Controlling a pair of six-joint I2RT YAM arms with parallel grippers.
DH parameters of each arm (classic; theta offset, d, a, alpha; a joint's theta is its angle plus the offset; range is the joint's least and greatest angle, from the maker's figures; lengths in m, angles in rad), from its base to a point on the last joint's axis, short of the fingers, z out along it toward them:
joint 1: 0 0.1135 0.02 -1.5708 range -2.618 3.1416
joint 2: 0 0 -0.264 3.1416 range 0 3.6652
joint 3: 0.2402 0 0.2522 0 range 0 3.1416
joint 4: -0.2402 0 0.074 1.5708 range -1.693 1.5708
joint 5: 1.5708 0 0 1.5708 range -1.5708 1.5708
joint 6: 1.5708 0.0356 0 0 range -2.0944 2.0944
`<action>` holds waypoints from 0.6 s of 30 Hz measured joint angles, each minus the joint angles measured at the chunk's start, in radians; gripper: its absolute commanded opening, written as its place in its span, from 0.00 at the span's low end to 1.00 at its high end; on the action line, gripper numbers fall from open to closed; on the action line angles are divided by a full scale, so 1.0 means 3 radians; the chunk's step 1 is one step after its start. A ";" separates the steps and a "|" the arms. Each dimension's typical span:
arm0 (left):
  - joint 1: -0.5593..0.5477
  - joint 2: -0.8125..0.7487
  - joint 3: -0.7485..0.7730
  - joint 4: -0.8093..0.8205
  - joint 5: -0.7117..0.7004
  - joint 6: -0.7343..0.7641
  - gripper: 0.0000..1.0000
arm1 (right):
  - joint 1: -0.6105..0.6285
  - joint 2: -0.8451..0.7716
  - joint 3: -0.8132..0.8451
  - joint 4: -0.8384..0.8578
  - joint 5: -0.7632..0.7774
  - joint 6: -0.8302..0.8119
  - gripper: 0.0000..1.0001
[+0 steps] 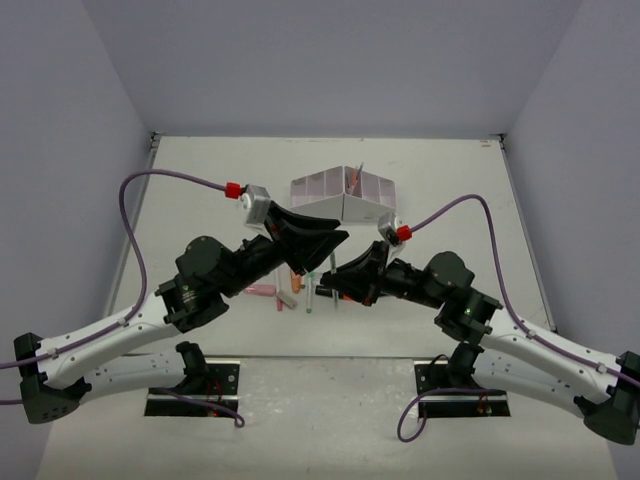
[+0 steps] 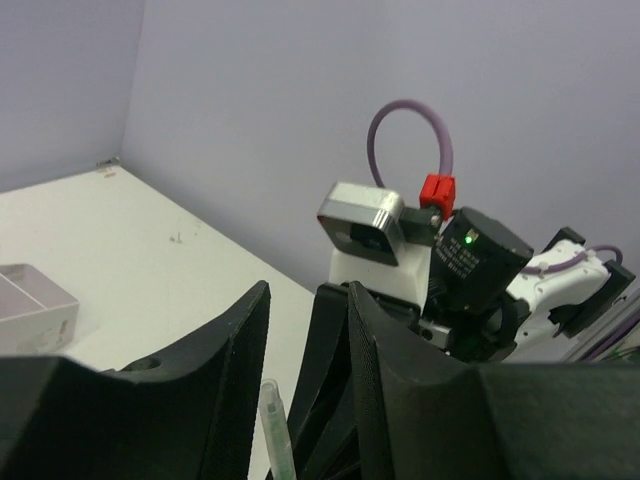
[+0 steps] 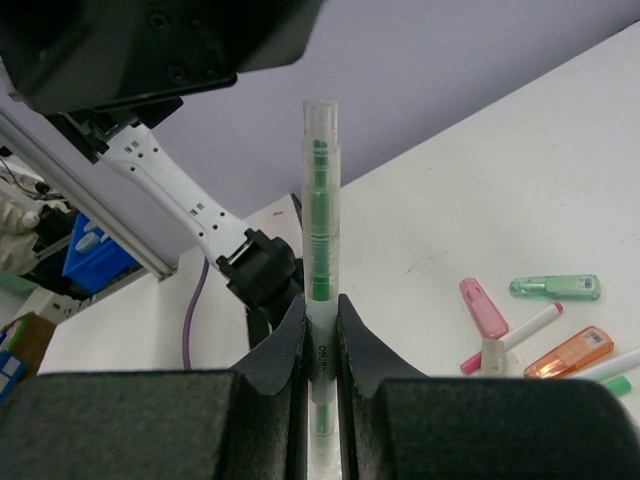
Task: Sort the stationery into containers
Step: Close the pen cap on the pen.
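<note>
- The right gripper (image 3: 320, 312) was clenched on a green pen (image 3: 320, 200). It gripped low on the barrel, so most of the pen stood clear above the fingers, probably to leave room for a second grasp.
- That pen was held in the air on the near side of the organiser box (image 1: 330, 190), not in any compartment.
- The left gripper (image 2: 308, 292) was released, its fingers spread to either side of the pen's end without visibly touching it. This looked like a hand-over or re-grip being set up.
- A pink piece (image 3: 483, 307), a green piece (image 3: 555, 287) and an orange piece (image 3: 570, 352) lay loose on the table (image 1: 440, 180). They were on the near side of the box and not yet sorted.
</note>
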 measured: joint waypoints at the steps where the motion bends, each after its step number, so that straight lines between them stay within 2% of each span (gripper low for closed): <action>1: 0.0000 0.0025 0.0003 -0.0033 0.0018 0.0000 0.38 | 0.0000 -0.0011 0.0004 -0.0023 0.0000 -0.0013 0.00; 7: 0.0000 0.0102 0.0003 -0.0254 0.0146 -0.0002 0.38 | 0.0000 -0.0088 0.0059 -0.0126 0.0016 -0.0078 0.00; 8: 0.0000 0.0102 0.0003 -0.0282 0.0154 -0.0002 0.34 | 0.0000 -0.0102 0.0064 -0.0132 0.0021 -0.0086 0.00; 11: 0.0000 0.0101 0.0003 -0.0323 0.0172 -0.0002 0.09 | 0.0000 -0.0131 0.0084 -0.0152 0.0027 -0.0108 0.00; 12: 0.0000 0.0100 0.0003 -0.0331 0.0182 -0.0005 0.04 | 0.0000 -0.0137 0.0092 -0.0159 0.0029 -0.0114 0.00; 14: -0.0002 0.0095 0.0004 -0.0337 0.0222 -0.0025 0.00 | 0.0000 -0.0139 0.0097 -0.0177 0.0040 -0.0124 0.00; 18: -0.0001 0.0091 0.0006 -0.0343 0.0284 -0.0033 0.00 | 0.0000 -0.0139 0.0112 -0.0208 0.0045 -0.0140 0.00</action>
